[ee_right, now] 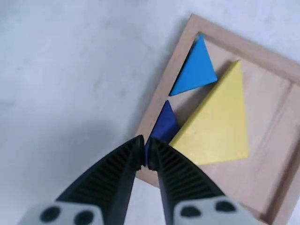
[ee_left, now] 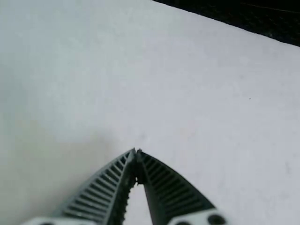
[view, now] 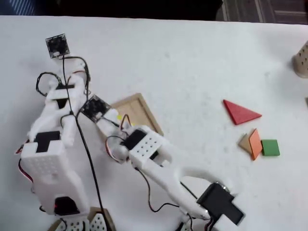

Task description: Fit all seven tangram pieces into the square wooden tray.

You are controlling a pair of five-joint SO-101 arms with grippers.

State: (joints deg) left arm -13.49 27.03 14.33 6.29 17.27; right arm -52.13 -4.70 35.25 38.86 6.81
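Note:
The square wooden tray (ee_right: 262, 187) holds a large yellow triangle (ee_right: 216, 122) and a light blue triangle (ee_right: 197, 68) along one rim. A dark blue piece (ee_right: 165, 123) stands tilted by that same rim, next to the yellow triangle, with my right gripper (ee_right: 145, 143) shut on its near end. In the high view the tray (view: 139, 108) lies partly under the right arm. A red triangle (view: 240, 113), an orange piece (view: 255, 143), a tan triangle (view: 245, 143) and a green square (view: 270, 147) lie on the table to the right. My left gripper (ee_left: 137, 153) is shut and holds nothing above bare white table.
A tan perforated cylinder (view: 301, 60) stands at the right edge of the table. The left arm's body (view: 48, 144) and its cables sit left of the tray. Open white table stretches between the tray and the loose pieces.

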